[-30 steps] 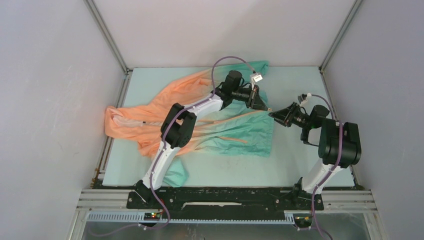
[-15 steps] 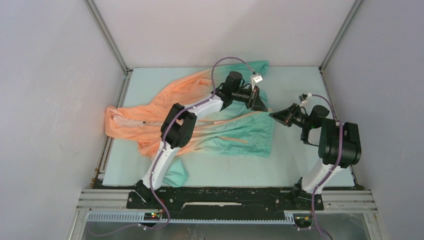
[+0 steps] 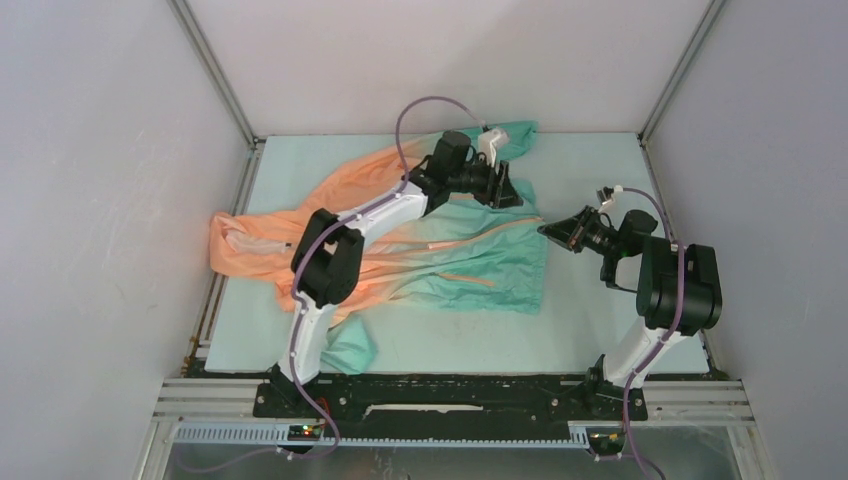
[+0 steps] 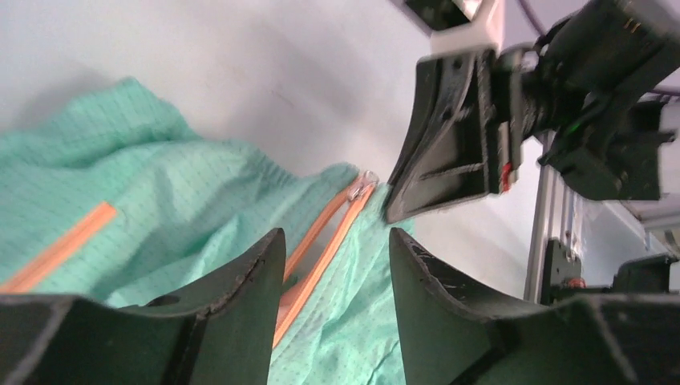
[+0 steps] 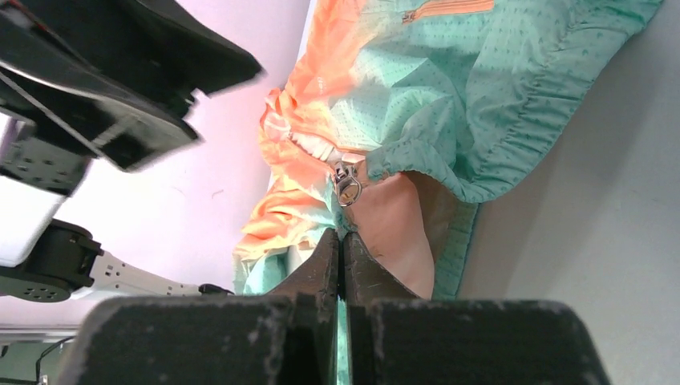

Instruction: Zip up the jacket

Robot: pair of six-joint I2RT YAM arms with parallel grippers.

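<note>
Crosswise, jacket (image 3: 480, 265): orange end left, teal hem right

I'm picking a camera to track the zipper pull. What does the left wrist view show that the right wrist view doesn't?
Only the left wrist view: the left gripper open, its fingers framing a long run of orange zipper tape, and the right gripper side-on, its tip close beside the zipper pull. Only the right wrist view: the right gripper's fingers pressed shut, the pull just beyond their tips, and the jacket's peach-orange part. Both: the pull, teal fabric and both grippers.
</note>
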